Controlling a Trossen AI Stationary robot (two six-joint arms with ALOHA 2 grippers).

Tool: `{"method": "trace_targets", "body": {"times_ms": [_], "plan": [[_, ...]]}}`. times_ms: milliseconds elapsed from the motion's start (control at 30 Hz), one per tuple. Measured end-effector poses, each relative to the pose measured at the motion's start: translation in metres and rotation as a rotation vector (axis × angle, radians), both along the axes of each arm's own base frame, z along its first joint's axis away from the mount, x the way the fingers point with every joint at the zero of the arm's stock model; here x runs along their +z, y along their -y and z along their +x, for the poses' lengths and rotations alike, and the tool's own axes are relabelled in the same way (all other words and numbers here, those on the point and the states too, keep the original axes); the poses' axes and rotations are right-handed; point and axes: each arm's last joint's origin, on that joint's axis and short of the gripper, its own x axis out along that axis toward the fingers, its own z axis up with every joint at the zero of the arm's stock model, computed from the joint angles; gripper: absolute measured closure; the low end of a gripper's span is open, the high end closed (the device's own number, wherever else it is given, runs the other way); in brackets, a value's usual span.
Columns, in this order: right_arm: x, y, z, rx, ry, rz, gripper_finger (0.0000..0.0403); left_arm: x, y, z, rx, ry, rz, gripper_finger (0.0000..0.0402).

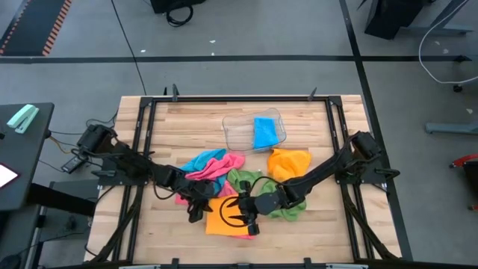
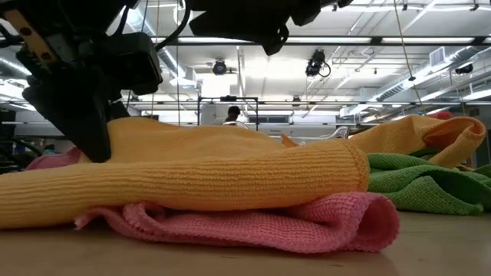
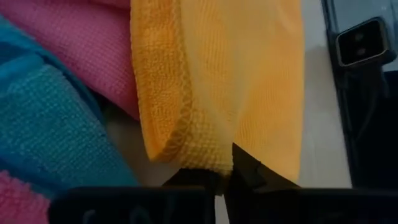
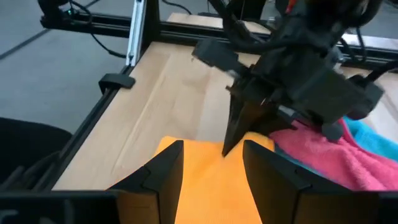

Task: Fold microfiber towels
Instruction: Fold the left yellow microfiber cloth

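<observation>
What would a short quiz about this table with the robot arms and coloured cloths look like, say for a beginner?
1. True or false: the clear plastic tray holds a blue towel.
2. The left gripper is shut on the edge of which cloth? A) the green towel B) the orange towel C) a white towel
3. In the low view, what lies directly under the orange towel?

Key
1. True.
2. B. The left wrist view shows its fingertips pinching the orange edge; the right gripper stands open over the same cloth.
3. A pink towel.
</observation>
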Motion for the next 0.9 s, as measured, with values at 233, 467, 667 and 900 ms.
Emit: {"method": "trace_targets", "body": {"times_ms": [233, 467, 667, 900], "plan": [[-0.008, -0.011, -0.002, -0.004, -0.005, 0.031, 0.0228, 0.018, 0.014, -0.001, -0.010, -0.089, 0.070, 0.0387], [-0.016, -0.018, -0.004, -0.017, -0.017, 0.030, 0.0228, 0.042, 0.023, 0.000, -0.018, -0.239, 0.174, 0.0387], [-0.031, -0.019, 0.001, -0.038, -0.036, 0.009, 0.0228, 0.058, 0.026, 0.003, -0.021, -0.276, 0.190, 0.0380], [-0.059, -0.010, 0.015, -0.071, -0.090, -0.061, 0.0228, 0.064, 0.024, 0.009, 0.033, -0.256, 0.179, 0.0382]]}}
